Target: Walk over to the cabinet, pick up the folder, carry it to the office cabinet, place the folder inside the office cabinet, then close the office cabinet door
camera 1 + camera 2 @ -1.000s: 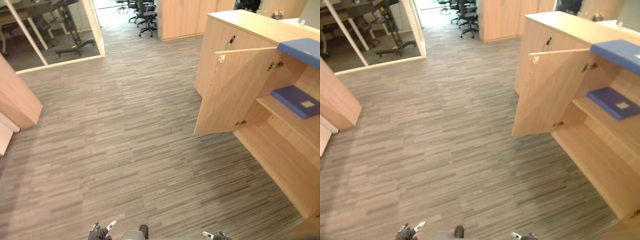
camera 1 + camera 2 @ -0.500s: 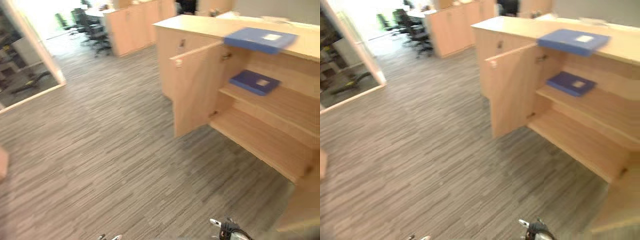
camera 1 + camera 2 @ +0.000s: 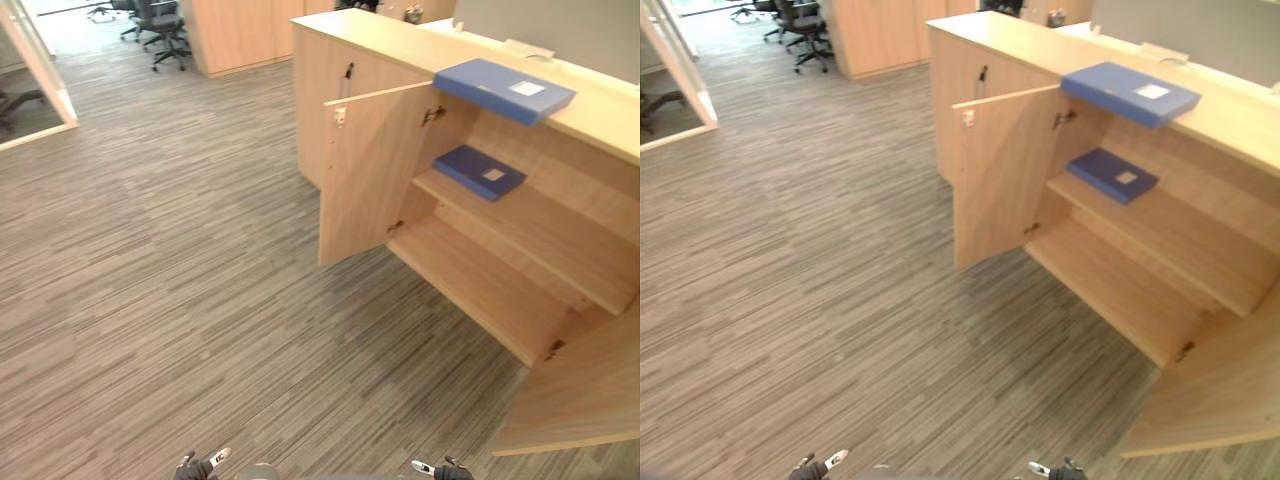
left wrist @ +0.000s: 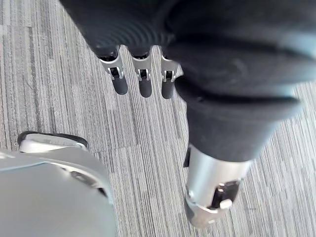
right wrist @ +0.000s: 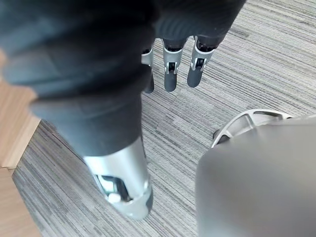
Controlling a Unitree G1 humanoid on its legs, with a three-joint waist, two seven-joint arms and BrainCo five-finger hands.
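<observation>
carpeted floor (image 3: 180,260) separates the blue folder (image 3: 505,90), flat on the cabinet top (image 3: 400,45) ahead-right, from both empty, straight-fingered hands; right hand (image 5: 169,69) nearer than left hand (image 4: 143,74).

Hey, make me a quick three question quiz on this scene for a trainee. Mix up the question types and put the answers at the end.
1. True or false: the cabinet stands fully closed.
2. Where does the lighter blue folder lie relative to the cabinet? A on top of it; B inside it; C under it.
3. What lies on the upper shelf inside?
Key: 1 false; 2 A; 3 a darker blue folder.
</observation>
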